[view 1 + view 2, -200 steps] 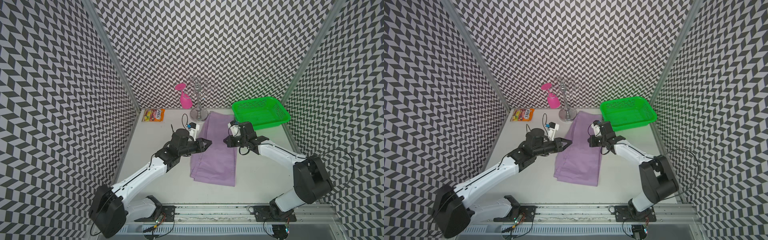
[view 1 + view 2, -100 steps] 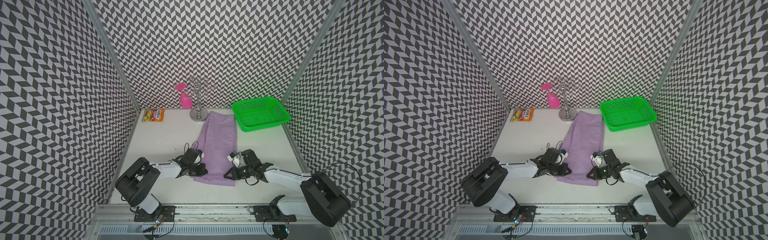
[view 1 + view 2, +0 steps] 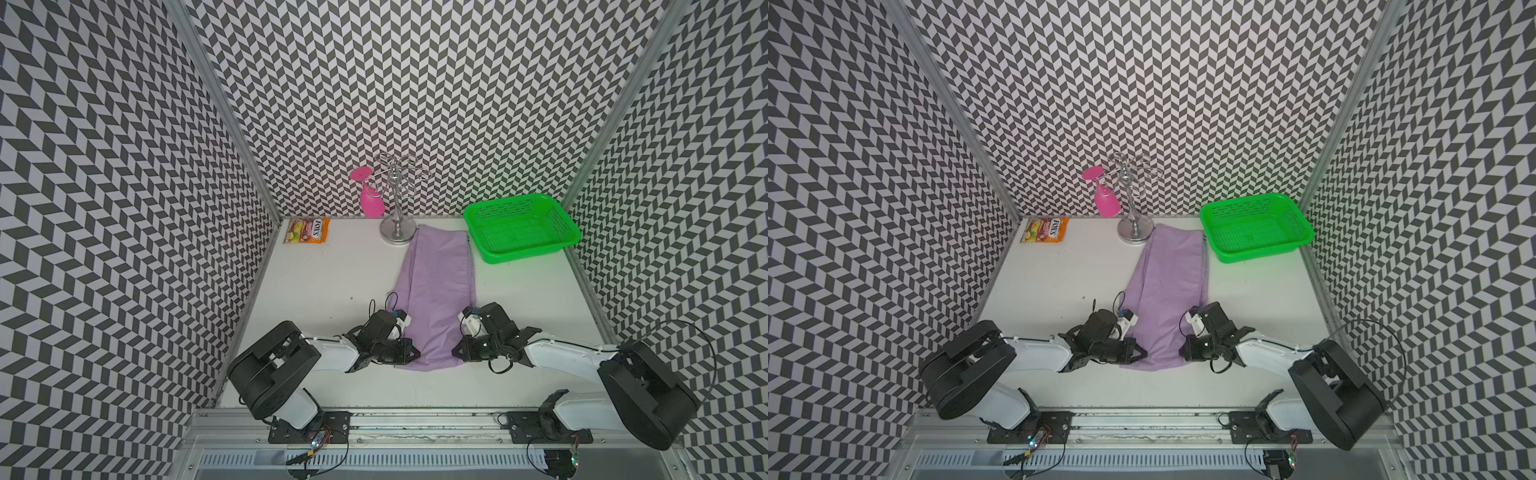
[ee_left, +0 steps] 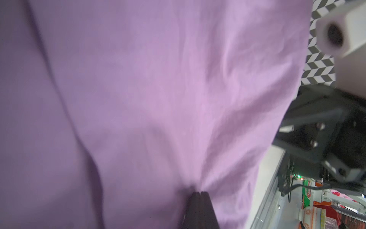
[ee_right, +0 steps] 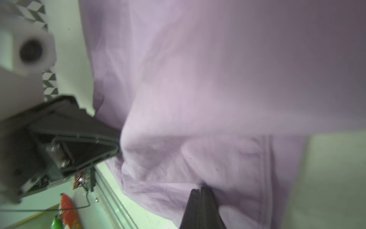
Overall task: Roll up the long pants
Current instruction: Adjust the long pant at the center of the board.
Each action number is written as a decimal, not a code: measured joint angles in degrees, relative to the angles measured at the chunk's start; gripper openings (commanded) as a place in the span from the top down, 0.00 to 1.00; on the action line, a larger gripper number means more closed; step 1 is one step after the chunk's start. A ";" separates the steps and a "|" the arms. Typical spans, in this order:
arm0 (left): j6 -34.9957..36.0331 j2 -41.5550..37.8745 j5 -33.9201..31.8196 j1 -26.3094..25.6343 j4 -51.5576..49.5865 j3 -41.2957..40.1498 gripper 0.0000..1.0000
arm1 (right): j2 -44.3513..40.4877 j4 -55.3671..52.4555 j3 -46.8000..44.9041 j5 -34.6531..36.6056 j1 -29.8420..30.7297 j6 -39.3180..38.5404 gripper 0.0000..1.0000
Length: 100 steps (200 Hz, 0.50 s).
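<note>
Pinching the near end of the long pants (image 3: 437,286), which lie flat along the middle of the table (image 3: 332,286), your left gripper (image 3: 414,355) and right gripper (image 3: 455,353) are both clamped tight on cloth, so you look to be starting the roll: next, turn both corners over evenly, together.

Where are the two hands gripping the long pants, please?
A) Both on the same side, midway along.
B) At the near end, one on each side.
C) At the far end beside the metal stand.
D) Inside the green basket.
B: the left hand and right hand pinch opposite side edges of the long pants at their near end.
</note>
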 measured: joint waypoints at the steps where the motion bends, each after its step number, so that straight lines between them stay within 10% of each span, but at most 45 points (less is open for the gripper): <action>1: 0.00 -0.33 -0.07 -0.09 -0.37 -0.07 1.00 | -0.15 -0.31 0.09 0.26 0.02 -0.02 1.00; 54: -2.10 -23.82 -6.14 0.70 -20.44 -0.57 0.94 | -15.93 -12.63 7.30 7.69 0.20 -1.36 0.83; 100: 2.12 -20.41 -9.33 5.44 -24.39 10.10 0.86 | -15.15 -13.16 6.86 12.31 4.70 0.22 0.58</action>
